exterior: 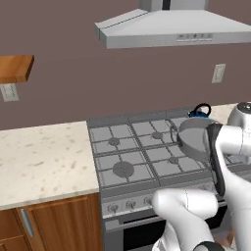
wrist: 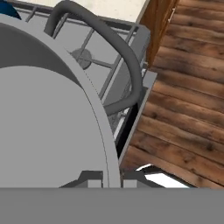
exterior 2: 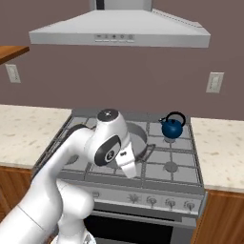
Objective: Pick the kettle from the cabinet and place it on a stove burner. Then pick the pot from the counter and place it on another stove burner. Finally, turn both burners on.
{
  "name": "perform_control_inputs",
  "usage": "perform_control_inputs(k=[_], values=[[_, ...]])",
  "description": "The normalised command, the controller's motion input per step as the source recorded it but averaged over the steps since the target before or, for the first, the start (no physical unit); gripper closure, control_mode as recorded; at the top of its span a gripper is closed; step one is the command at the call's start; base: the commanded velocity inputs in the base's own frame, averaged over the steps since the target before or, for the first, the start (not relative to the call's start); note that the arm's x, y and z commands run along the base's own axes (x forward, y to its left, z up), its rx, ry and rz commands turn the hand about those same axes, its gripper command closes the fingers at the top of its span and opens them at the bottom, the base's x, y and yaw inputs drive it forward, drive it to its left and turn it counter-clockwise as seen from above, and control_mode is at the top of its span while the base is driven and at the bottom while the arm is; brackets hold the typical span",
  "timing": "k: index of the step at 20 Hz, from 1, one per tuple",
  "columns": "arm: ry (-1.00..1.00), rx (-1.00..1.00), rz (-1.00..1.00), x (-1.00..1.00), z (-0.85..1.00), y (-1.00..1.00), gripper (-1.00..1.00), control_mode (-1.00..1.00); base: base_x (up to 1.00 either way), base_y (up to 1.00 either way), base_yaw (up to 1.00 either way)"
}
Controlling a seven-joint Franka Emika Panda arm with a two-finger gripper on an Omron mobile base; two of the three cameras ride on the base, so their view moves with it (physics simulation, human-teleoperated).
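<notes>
- From behind the arm on its left, we look forward and down at the stove [exterior: 142,152], with the beige worktop [exterior: 44,162] on its left side and the hood [exterior: 171,27] above.
- From behind on the right, we face the same stove [exterior 2: 176,157] and hood [exterior 2: 119,31], and both views share the kettle [exterior 2: 171,127] at the stove's back right corner.
- From the hand, we sit very close over the pot [wrist: 48,109], looking past the stove's front edge to the wooden floor [wrist: 183,105].

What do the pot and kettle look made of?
Pot: matte grey metal by the look, with uniform flat grey walls and a dull grey loop handle; no shine.
Kettle: glossy dark-blue body, probably enamelled metal given its bright highlight; the black arched handle is of unclear material.
</notes>
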Motion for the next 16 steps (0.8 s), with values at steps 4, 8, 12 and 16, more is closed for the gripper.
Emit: perform_control_inputs(k=[4,8,12,16], values=[[0.02,0.07,0.00,0.45,0.00,-0.94,1.00,-1.00,0.00,0.00,0.00],[0.03,0.02,0.00,0.68,0.00,-0.86,1.00,-1.00,0.00,0.00,0.00],[0.08,0.00,0.00,0.81,-0.01,-0.65,1.00,-1.00,0.00,0.00,0.00],[0.12,0.00,0.00,0.64,-0.14,-0.59,1.00,-1.00,0.00,0.00,0.00]])
